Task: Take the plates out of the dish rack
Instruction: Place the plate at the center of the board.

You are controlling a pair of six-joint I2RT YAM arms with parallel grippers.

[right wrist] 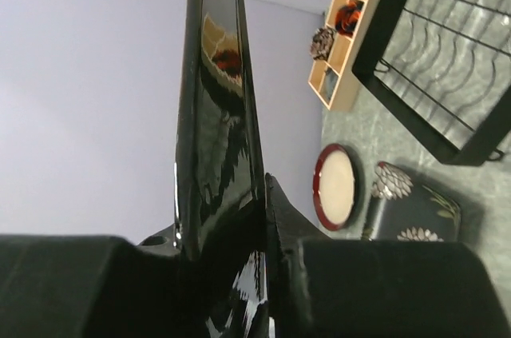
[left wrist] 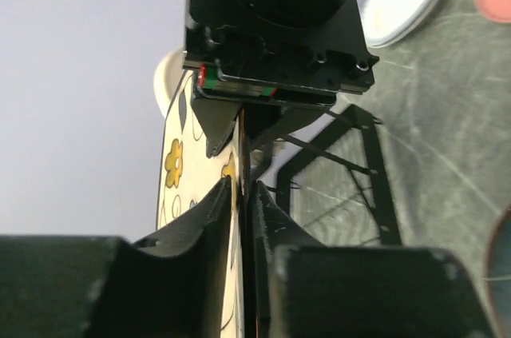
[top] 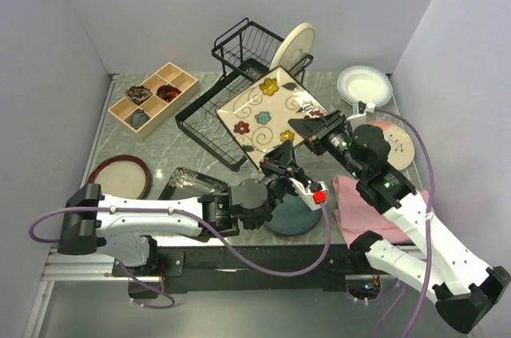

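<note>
The cream square plate with coloured flowers (top: pixel 267 114) is held tilted over the flat lower grid of the black dish rack (top: pixel 209 110). My left gripper (top: pixel 281 161) is shut on its near corner. My right gripper (top: pixel 307 126) is shut on its right edge. In the left wrist view the plate's edge (left wrist: pixel 180 162) runs between my closed fingers (left wrist: pixel 242 190). In the right wrist view its glossy dark underside (right wrist: pixel 219 114) sits clamped in my right gripper (right wrist: pixel 263 186). A round cream plate (top: pixel 294 45) stands upright in the rack's upper frame.
A brown-rimmed tan plate (top: pixel 120 176) and a black flowered square plate (top: pixel 188 182) lie at front left. A teal plate (top: pixel 295 214) lies under my left wrist. A white plate (top: pixel 364 85), a pale plate (top: pixel 397 142), a pink cloth (top: pixel 359 210) and a wooden tray (top: pixel 153 98) also stand around.
</note>
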